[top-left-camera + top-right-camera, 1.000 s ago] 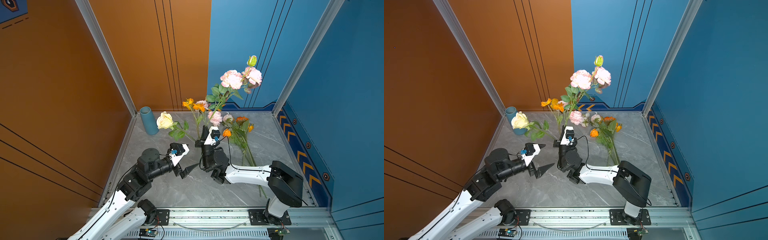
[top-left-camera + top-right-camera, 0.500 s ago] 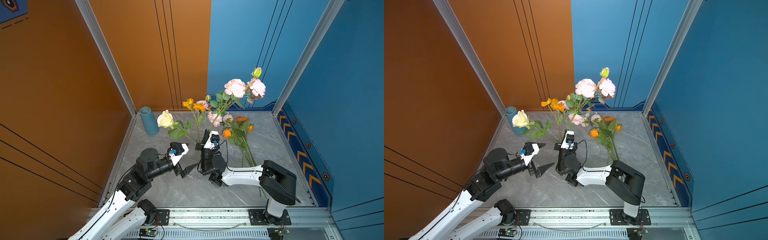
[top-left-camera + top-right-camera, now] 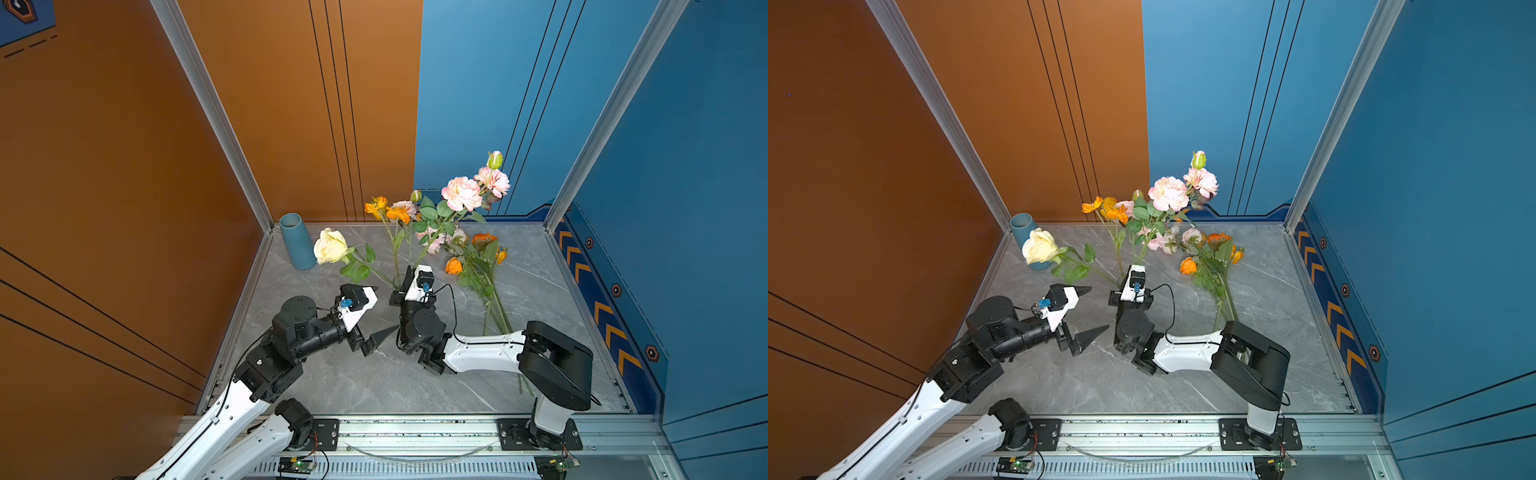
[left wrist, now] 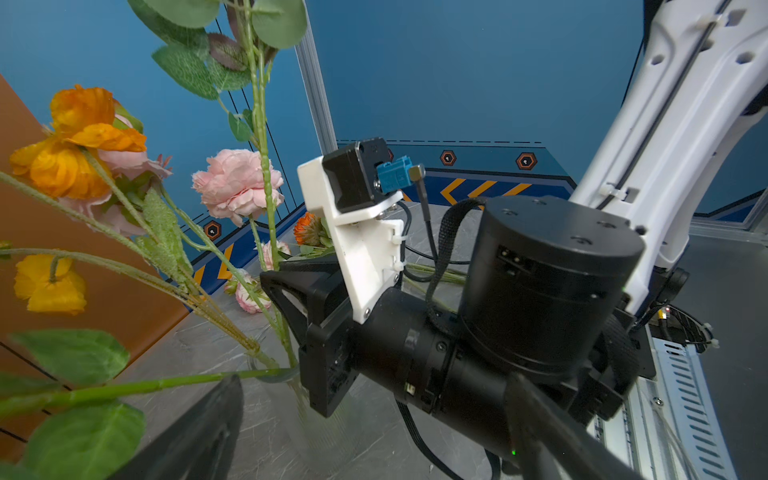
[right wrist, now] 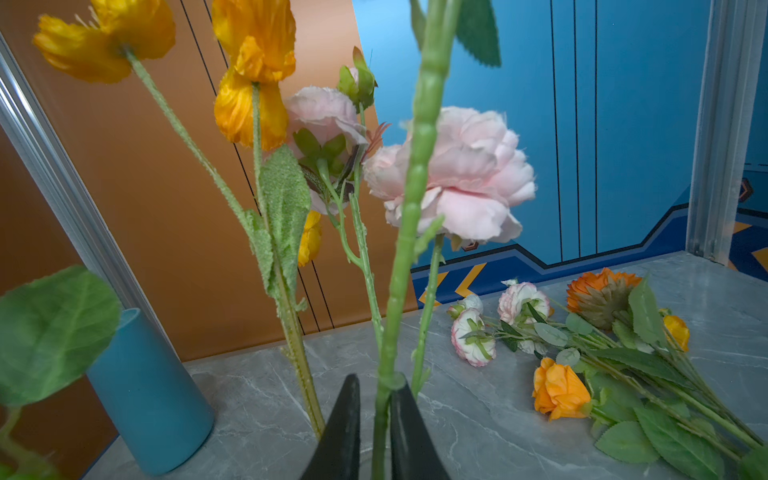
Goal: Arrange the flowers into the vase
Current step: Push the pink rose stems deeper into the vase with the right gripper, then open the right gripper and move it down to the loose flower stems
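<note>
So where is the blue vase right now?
In both top views the blue vase stands upright in the far left corner of the table, with the cream-white rose leaning toward it.

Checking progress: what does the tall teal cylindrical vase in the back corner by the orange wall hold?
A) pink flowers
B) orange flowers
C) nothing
C: in both top views the tall teal cylindrical vase stands with its open mouth empty, no stem in it.

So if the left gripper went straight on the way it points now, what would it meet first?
Most likely the right arm's wrist: in the left wrist view it sits straight ahead of the open left gripper, framed by its fingers. The exact gap is unclear.
</note>
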### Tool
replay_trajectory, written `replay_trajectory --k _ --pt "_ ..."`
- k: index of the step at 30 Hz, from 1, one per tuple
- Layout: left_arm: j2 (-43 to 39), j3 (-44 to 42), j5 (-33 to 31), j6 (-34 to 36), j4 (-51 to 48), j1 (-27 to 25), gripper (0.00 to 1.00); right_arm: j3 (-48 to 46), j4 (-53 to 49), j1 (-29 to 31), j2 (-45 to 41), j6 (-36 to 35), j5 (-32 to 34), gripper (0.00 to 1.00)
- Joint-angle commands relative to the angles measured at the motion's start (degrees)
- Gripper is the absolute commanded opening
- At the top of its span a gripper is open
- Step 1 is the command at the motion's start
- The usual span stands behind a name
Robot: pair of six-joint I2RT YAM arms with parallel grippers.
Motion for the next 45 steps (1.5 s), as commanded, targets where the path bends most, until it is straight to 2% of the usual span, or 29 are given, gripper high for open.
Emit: replay_trajectory --k 1,5,11,14,18,23,31,35,39,40,45 --pt "-0.44 -0.71 0.99 -0.71 0.99 0.62 0.98 -0.76 -3.62 -0.10 -1.63 2.82 0.71 0.25" --pt "-0.24 -0.70 1.11 -0.68 0.99 0.66 0.98 -1.12 -4.20 -0.21 -2.03 2.97 0.88 0.31" --pt "0.00 -0.73 0.99 -0.67 0.99 0.68 0.98 -2.12 -6.37 -0.12 -4.36 3.16 1.19 0.52" --pt "-0.16 -0.64 1.30 -0.67 0.99 0.92 0.98 -2.98 -15.60 -0.12 -8.49 8.43 0.81 0.61" --pt "-0.16 -0.58 1.78 -0.76 0.99 1.29 0.98 -3.34 -31.88 -0.91 -15.70 16.60 -3.98 0.71" --pt "0.11 -0.48 1.93 -0.85 1.00 1.47 0.98 -3.60 -45.45 -1.97 -23.28 21.20 -10.43 0.79" --pt "1.02 -0.73 1.78 -0.67 0.99 1.59 0.98 -6.45 -69.81 -6.39 -37.67 33.24 -22.05 0.84" --pt "3.40 -0.55 2.13 -0.67 0.99 1.23 0.98 -11.81 -77.23 -12.57 -47.55 37.89 -29.72 0.85" --pt "6.91 0.17 1.38 -0.63 0.99 -1.12 0.98 -13.49 -86.75 -21.01 -52.97 39.51 -36.13 0.84" --pt "8.22 0.52 0.95 -0.46 0.99 -1.96 0.98 -13.72 -88.72 -23.58 -53.64 39.74 -38.52 0.83" --pt "14.80 4.73 0.17 1.23 -0.17 -6.06 0.98 -14.56 -92.46 -37.35 -52.78 38.76 -50.05 0.65"
